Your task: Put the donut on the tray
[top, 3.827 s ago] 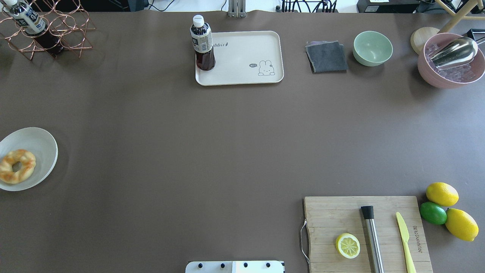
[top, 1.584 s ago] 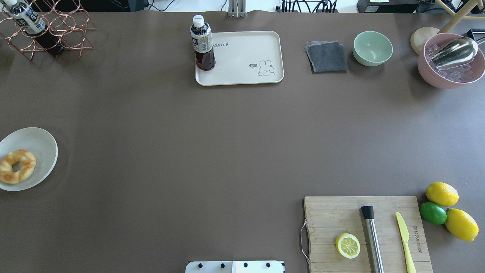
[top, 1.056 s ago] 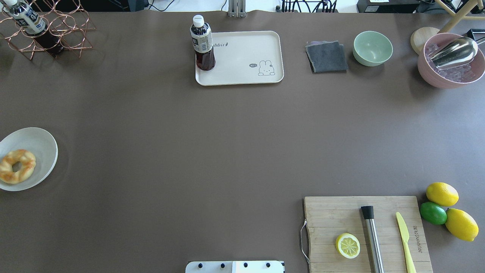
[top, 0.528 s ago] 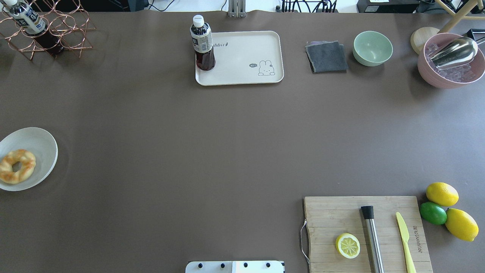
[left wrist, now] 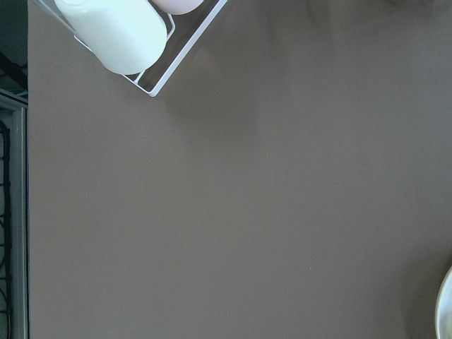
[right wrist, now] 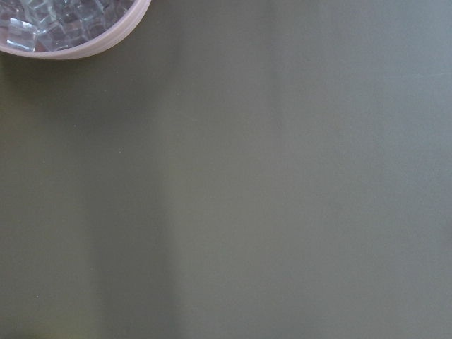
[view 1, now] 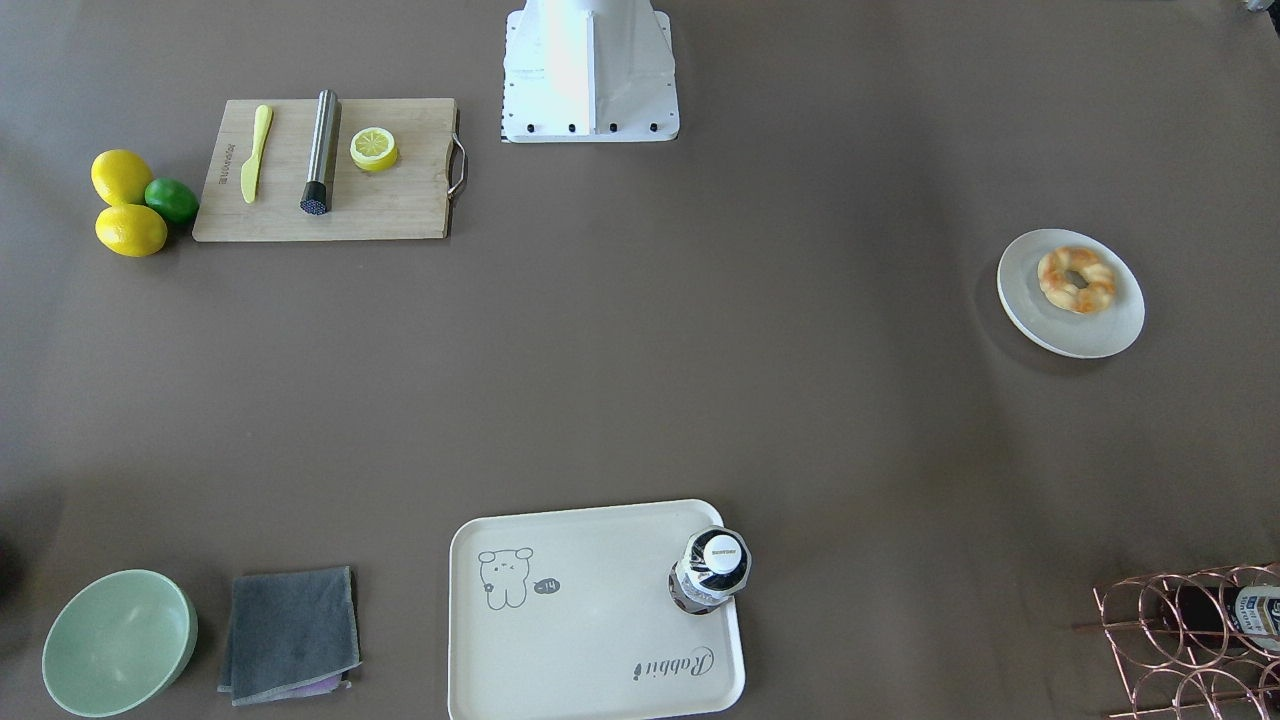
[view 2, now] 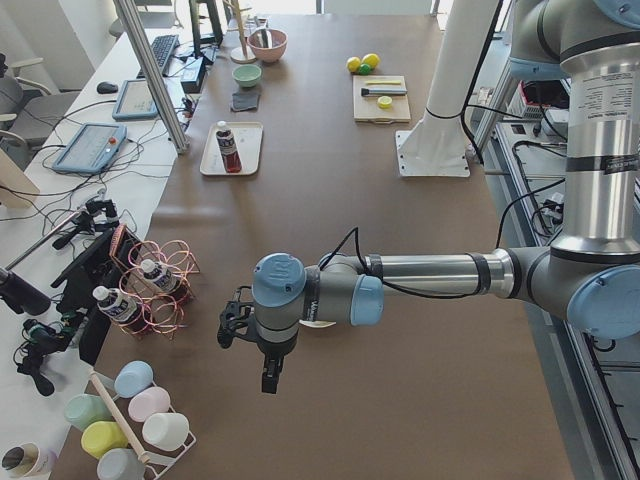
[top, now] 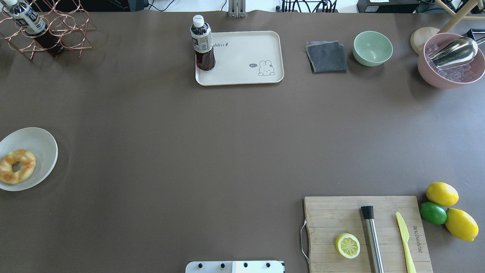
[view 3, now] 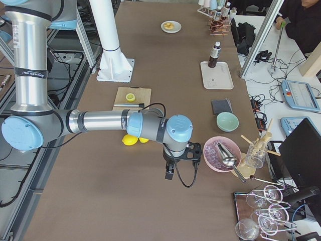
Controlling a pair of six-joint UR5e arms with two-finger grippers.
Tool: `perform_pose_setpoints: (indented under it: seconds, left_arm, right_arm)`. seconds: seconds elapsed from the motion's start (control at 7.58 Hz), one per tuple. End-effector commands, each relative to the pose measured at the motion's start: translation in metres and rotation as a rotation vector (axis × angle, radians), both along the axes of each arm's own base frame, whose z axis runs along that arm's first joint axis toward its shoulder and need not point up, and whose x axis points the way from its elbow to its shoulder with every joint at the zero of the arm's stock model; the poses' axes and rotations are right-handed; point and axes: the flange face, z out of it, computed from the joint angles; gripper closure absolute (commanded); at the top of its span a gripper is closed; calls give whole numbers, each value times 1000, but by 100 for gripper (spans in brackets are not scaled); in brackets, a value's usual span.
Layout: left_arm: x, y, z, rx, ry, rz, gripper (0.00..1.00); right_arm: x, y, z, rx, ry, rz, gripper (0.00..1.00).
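On the brown table: one twisted golden-yellow ring donut point(top: 17, 166), one round white plate point(top: 39, 142), one cream-white rectangular tray point(top: 246, 57). Three dark-filled plastic bottles point(view 2: 228, 148) are in sight, one standing on the tray and two in the single copper wire rack point(top: 72, 30). There are two whole yellow lemons point(top: 441, 193), one green lime point(top: 432, 212) and one cut lemon half point(top: 348, 245). One wooden cutting board point(top: 333, 216), one steel cylinder tool point(top: 373, 239), one yellow-green plastic knife point(top: 404, 237), one pale green bowl point(top: 373, 48), one folded grey cloth point(top: 326, 57), one pink bowl of ice cubes point(top: 432, 77), one metal scoop point(top: 454, 51), one round wooden disc point(top: 422, 38). Two grey-and-blue robot arms point(view 2: 430, 275).
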Motion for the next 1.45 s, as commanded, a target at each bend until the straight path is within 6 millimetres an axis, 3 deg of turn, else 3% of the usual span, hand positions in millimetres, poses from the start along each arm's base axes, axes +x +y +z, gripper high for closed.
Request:
perform_pose_setpoints:
  seconds: [0.0,0.53,0.79,1.32]
  left_arm:
    - [1,-1,-2,5,0,1,2]
    - [1,-4,-4,9,1,2,2]
    - [12,-3,-15,10,139,1,2]
    - [106,-13,-64,-67,175,33,2]
  right_arm:
    - [0,0,-1,6,-2,-4,0]
    - [0,-1,-4,11,-2,-2,0]
    - [0,0,-4,9,-3,0,0]
    - [0,0,-2,6,-1,-2,0]
